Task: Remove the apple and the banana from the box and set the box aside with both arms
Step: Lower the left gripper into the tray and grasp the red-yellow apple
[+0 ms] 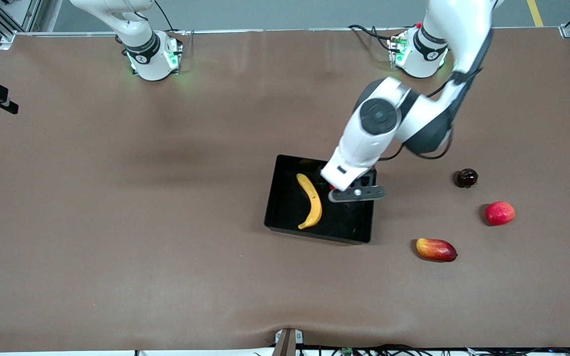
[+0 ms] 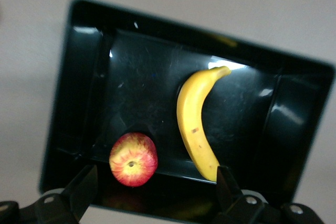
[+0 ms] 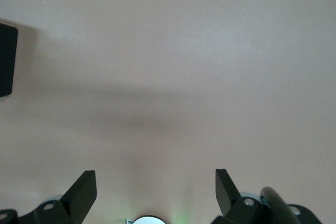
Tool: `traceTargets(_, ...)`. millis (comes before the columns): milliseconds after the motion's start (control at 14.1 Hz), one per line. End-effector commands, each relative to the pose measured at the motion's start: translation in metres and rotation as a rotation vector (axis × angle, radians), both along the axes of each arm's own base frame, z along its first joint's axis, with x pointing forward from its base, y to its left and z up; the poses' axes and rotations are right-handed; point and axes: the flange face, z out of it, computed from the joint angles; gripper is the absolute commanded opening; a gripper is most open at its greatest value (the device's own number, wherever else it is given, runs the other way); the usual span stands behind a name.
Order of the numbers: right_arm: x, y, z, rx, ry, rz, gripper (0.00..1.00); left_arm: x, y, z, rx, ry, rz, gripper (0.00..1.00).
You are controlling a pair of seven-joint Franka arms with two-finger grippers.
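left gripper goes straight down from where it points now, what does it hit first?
Probably the apple in the black tray, which lies between the open left gripper fingers; the banana lies beside it. Depth is unclear.

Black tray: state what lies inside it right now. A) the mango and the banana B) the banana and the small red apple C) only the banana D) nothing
B: the left wrist view shows the banana and the small red apple both lying on the floor of the black tray, apart from each other; the mango lies on the table outside it.
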Motion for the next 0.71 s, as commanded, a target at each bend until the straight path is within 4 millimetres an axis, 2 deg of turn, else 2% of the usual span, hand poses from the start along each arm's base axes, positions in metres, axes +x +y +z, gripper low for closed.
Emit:
traceTargets(0, 0.002, -0.004, 0.005, 0.017, -0.011, 0.013, 1.00, -0.002, -0.003, -0.045, 0.041, 0.040, 0.008, 1.00)
traceTargets(356, 0.002, -0.006, 0.002, 0.019, 0.000, 0.013, 1.00, -0.009, 0.001, -0.108, 0.135, 0.074, -0.054, 1.00)
traceTargets(498, 0.005, -0.006, -0.002, 0.020, 0.007, 0.016, 1.00, -0.014, 0.001, -0.122, 0.149, 0.091, -0.065, 1.00)
traceTargets(641, 0.007, -0.019, -0.010, 0.022, 0.020, -0.010, 1.00, -0.025, -0.002, -0.135, 0.165, 0.113, -0.081, 1.00)
